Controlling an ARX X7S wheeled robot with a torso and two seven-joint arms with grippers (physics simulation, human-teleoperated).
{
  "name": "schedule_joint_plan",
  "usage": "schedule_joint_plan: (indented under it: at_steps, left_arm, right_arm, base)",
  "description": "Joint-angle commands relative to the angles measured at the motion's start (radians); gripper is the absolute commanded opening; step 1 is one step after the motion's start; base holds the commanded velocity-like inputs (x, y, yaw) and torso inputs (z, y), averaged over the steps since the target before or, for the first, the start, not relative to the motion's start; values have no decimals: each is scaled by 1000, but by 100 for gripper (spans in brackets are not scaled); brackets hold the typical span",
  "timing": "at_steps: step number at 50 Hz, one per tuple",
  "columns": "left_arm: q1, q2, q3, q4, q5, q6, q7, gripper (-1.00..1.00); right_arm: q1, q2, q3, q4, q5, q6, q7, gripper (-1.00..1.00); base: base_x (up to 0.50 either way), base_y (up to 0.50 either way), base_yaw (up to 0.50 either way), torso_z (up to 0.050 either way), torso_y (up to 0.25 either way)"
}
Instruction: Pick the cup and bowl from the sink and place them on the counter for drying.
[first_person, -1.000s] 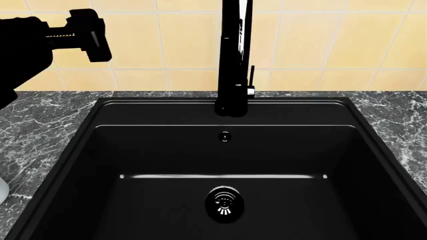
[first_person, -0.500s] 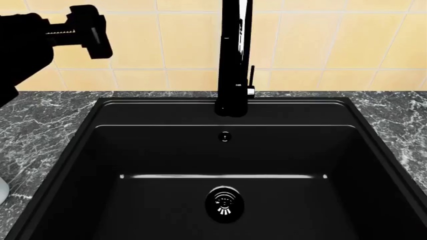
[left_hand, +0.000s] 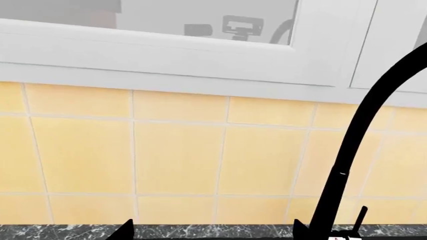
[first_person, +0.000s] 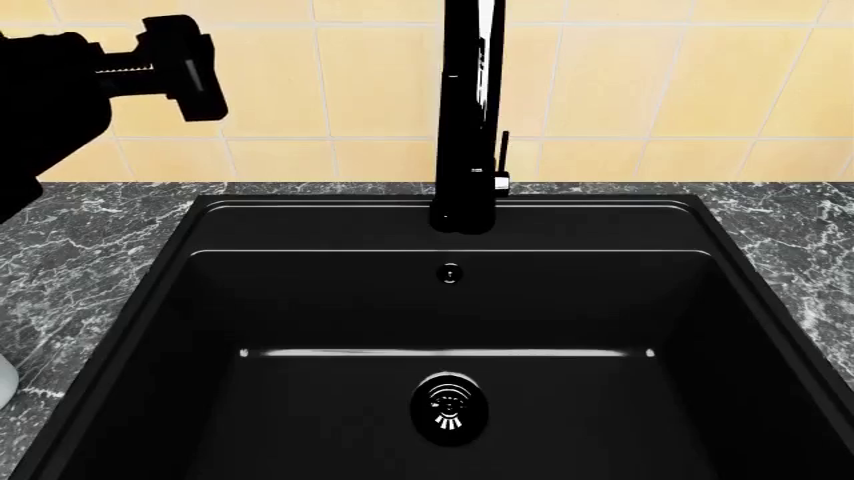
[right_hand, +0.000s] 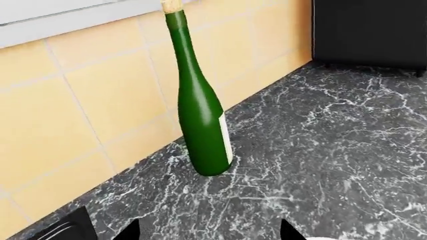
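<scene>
The sink (first_person: 450, 330) is seen with nothing in it in the head view — only the drain (first_person: 450, 407) lies on its floor, and the faucet (first_person: 467, 110) stands at its back rim. A small white curved edge (first_person: 6, 382) is glimpsed on the counter (first_person: 80, 250) left of the sink, at the picture's border; it may be the cup or the bowl, but too little is shown to tell which. Another white sliver (right_hand: 320, 238) is caught at the edge of the right wrist view, on the counter near a green bottle (right_hand: 202, 110). The removal from the sink is judged done, and the placing probably done too, though neither piece is shown whole. The left gripper (first_person: 180, 68) is held high, left of the faucet and well above the counter, with nothing between its fingers — their spread cannot be told. Of the right gripper only two dark finger tips (right_hand: 130, 231) are seen, set apart, with nothing gripped.
</scene>
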Motion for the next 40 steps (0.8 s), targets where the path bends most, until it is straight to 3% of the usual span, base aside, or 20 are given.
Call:
schedule_joint_plan:
  at_steps: [1, 9, 13, 25, 40]
  left_arm:
    - [2, 1, 0, 1, 4, 6, -6, 100]
    - [-3, -11, -8, 8, -5, 7, -15, 100]
    - [-2, -12, -10, 6, -5, 9, -13, 100]
    - [7, -9, -8, 14, -10, 13, -13, 100]
    - [31, -21, -4, 35, -1, 15, -7, 100]
  right_arm:
    - [53, 88, -114, -72, 16, 5, -43, 100]
    - [212, 177, -336, -106, 114, -36, -122, 100]
    - [252, 197, -382, -121, 137, -41, -141, 100]
    - [322, 205, -429, -168, 194, -50, -218, 100]
    - [670, 178, -722, -207, 248, 24, -238, 100]
  base:
    - [0, 0, 0, 0, 0]
    - [0, 0, 0, 0, 0]
    - [0, 0, 0, 0, 0]
    - [0, 0, 0, 0, 0]
    - [0, 0, 0, 0, 0]
